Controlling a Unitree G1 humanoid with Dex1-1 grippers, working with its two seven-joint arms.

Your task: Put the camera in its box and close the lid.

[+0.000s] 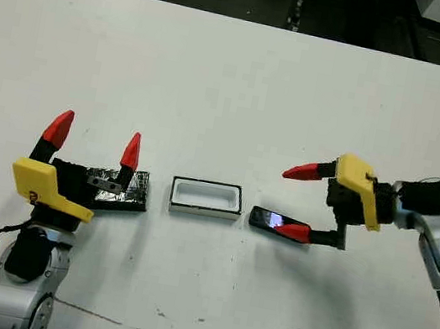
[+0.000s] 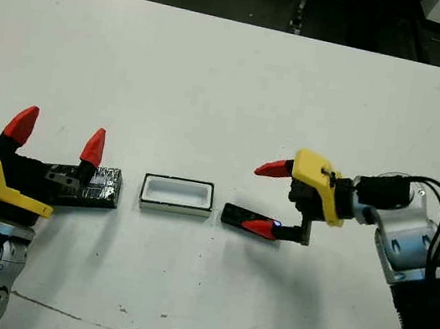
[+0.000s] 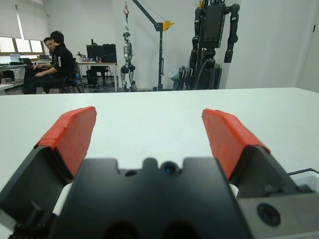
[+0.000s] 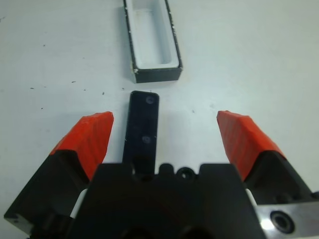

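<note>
White table point(image 1: 219, 71) bears lid point(image 1: 134, 192), box point(image 1: 204, 209), camera point(image 1: 266, 219)

lid point(image 1: 117, 189) left – box point(image 1: 206, 197) – camera point(image 1: 270, 220) right

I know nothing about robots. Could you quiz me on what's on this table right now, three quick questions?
1. True or false: the camera already lies inside the box.
2. Which gripper is at the lid: A) left, B) right?
3. Fill in: the right gripper has its fingers ____ on either side of the camera.

Key:
1. False; it lies on the table, beside the empty box.
2. A, the left gripper.
3. Open.
</note>
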